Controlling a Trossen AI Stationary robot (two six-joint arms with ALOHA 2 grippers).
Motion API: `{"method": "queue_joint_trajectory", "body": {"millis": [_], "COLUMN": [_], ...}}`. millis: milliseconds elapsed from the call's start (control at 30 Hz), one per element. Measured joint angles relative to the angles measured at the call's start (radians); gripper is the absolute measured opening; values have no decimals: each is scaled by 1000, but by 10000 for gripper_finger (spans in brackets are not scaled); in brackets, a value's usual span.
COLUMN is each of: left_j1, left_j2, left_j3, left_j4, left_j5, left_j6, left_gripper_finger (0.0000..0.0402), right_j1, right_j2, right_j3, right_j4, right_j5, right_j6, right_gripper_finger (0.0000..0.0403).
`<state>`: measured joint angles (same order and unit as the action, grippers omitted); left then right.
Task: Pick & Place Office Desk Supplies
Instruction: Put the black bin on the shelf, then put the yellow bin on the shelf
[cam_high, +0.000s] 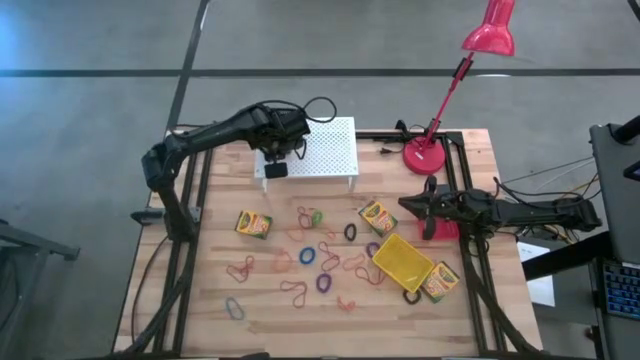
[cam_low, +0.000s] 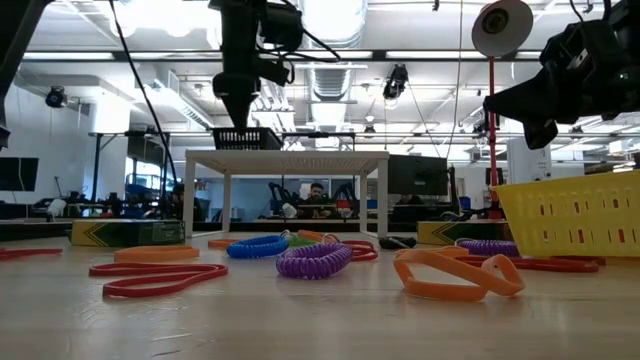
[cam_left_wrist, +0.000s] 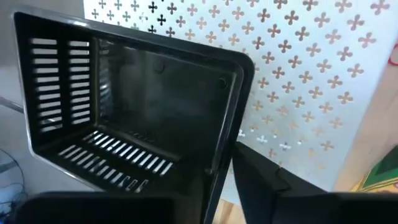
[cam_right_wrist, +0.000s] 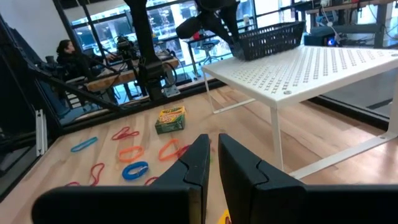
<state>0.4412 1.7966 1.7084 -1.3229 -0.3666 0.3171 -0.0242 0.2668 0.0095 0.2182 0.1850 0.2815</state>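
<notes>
My left gripper (cam_high: 272, 158) is shut on a small black slatted basket (cam_left_wrist: 124, 118) at the far left corner of the white perforated rack (cam_high: 320, 148). In the low view the basket (cam_low: 247, 138) is at the rack's top. My right gripper (cam_high: 412, 205) hovers shut and empty at the table's right, beside a pink-red basket (cam_high: 446, 229). A yellow basket (cam_high: 402, 258), three crayon boxes (cam_high: 254, 224) (cam_high: 378, 216) (cam_high: 440, 281) and many coloured elastic loops (cam_high: 308, 256) lie on the table. My left gripper holds the black basket by one side wall at its rim (cam_left_wrist: 225, 134), one finger (cam_left_wrist: 267, 180) outside the wall and the other inside. The fingers come from above, pointing down. The basket is upright with its bottom at the rack's top (cam_low: 287, 155); whether it rests there I cannot tell.
A red desk lamp (cam_high: 428, 155) stands at the far right, its head (cam_high: 490, 35) beyond the table. The rack stands on four legs at the far middle. The arms' black frames run along both table sides. People sit in the room behind.
</notes>
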Motion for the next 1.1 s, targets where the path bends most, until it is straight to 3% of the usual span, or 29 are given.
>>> {"method": "queue_joint_trajectory", "body": {"millis": [233,433,567,700,833,1100], "left_j1": [-4,-36,-90,-200,-359,-697], "left_j2": [0,0,-2,-29,-52,-63], "left_j3": [17,105,157,130,53,-170], "left_j4": [-3,-136,-220,-221,-131,320], "left_j5": [6,11,16,30,19,-77], "left_j6": [-63,-156,-297,-414,-507,-583], "left_gripper_finger": [114,115,115,115,115,115], "right_j1": [0,0,0,0,0,29], "right_j2": [32,37,37,39,70,227], "right_j3": [0,0,0,0,0,115], "right_j4": [1,9,59,103,115,-11], "right_j5": [0,-16,-136,-237,-258,-262], "right_j6": [6,7,-5,11,52,106], "right_gripper_finger": [34,34,34,34,34,34]}}
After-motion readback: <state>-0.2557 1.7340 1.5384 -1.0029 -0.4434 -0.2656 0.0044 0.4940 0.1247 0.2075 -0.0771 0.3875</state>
